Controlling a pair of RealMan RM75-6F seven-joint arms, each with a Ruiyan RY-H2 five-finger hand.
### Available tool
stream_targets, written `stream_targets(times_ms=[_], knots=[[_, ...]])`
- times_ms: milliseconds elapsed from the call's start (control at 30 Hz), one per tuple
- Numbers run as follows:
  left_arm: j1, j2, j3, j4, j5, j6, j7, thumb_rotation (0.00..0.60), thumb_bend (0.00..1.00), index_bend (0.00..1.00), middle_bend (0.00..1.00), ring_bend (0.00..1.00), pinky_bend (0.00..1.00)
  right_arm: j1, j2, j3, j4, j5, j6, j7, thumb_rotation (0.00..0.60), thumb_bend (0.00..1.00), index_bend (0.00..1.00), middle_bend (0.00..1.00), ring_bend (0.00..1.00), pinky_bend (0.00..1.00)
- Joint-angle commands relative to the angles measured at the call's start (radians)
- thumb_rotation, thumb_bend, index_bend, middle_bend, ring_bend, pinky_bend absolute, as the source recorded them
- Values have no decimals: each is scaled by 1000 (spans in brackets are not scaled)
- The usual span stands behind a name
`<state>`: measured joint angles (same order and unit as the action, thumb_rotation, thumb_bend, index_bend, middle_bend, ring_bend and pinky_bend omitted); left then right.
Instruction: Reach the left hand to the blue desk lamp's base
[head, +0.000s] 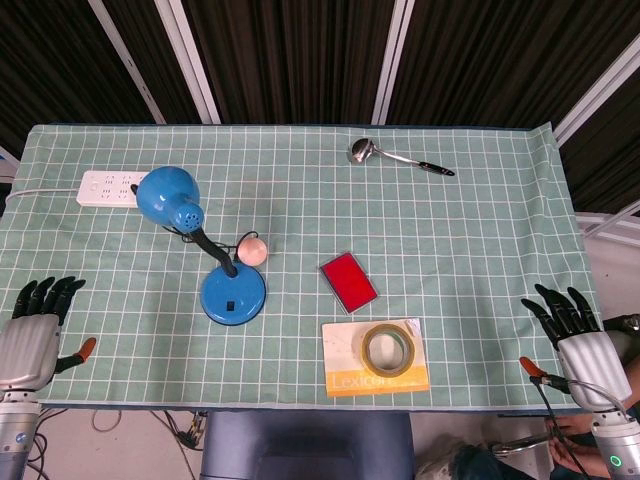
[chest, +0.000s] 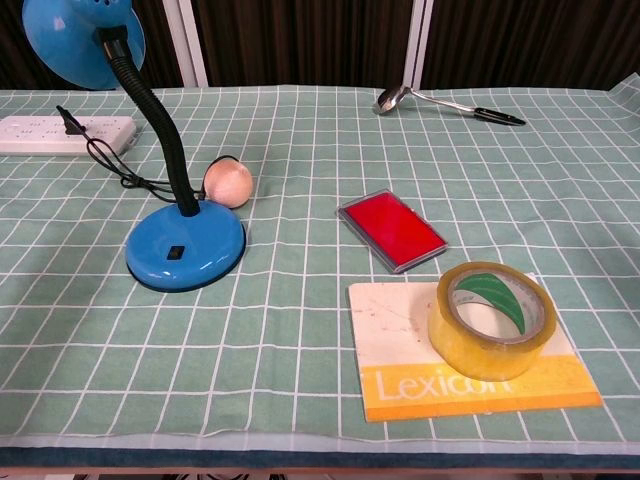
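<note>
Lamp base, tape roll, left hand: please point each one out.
lamp base (chest: 186, 252), chest view, its flat top.
tape roll (chest: 491, 320), chest view, its outer wall.
left hand (head: 30, 335), head view, its back.

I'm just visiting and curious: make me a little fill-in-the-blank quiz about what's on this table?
1. The roll of tape sits on a card printed with the word ____.
2. The lamp has a round base coloured ____.
3. The flat case between the lamp and the tape is coloured ____.
4. The left hand holds ____.

Missing words: Lexicon; blue; red; nothing
</note>
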<state>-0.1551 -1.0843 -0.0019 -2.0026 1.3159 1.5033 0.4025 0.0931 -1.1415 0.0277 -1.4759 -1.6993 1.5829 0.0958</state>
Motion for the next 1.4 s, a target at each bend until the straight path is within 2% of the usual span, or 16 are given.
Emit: stream_targets(times_ms=[33,667,800,867,933,967,1033,1133,1233,1400], knots=[[6,-1,4,-3,11,3,7,600,236,135,99,40,0,2,3,4,-7,15,-9,-10,600,239,169,85,108,0],[13,8,-11,1,20,-12,-19,600,248,127,98,40,0,1,5,6,-22,37,-16,-22,600,240,169,84,108,0],[11,6,-14,9,38,-17,-32,600,307,125,135,67,19,-1,5,7,-27,47,-18,-28,600,240,169,84,108,0],[7,0,-14,20,76,-12,-47,600,348,128,204,134,110,-3,5,9,-32,56,-18,-34,600,239,169,84,108,0],[6,-16,-17,42,128,6,-64,600,396,147,315,248,282,-7,3,12,-42,74,-23,-41,600,239,169,84,108,0],[6,-33,-17,61,163,18,-77,600,411,156,350,283,336,-8,4,13,-49,82,-28,-46,600,239,169,84,108,0],[-14,-63,-16,78,208,-1,-112,600,461,185,445,373,476,-7,5,14,-54,78,-25,-53,600,239,169,83,108,0],[-40,-97,-20,114,224,-41,-132,600,519,216,571,492,625,-8,5,12,-54,76,-25,-57,600,239,169,82,107,0],[-69,-122,-19,132,217,-99,-134,600,559,236,664,576,701,-8,5,12,-55,79,-26,-59,600,239,170,82,107,0],[-136,-154,-8,152,147,-263,-93,600,611,246,725,627,727,-9,5,13,-54,78,-24,-59,600,240,169,82,107,0]])
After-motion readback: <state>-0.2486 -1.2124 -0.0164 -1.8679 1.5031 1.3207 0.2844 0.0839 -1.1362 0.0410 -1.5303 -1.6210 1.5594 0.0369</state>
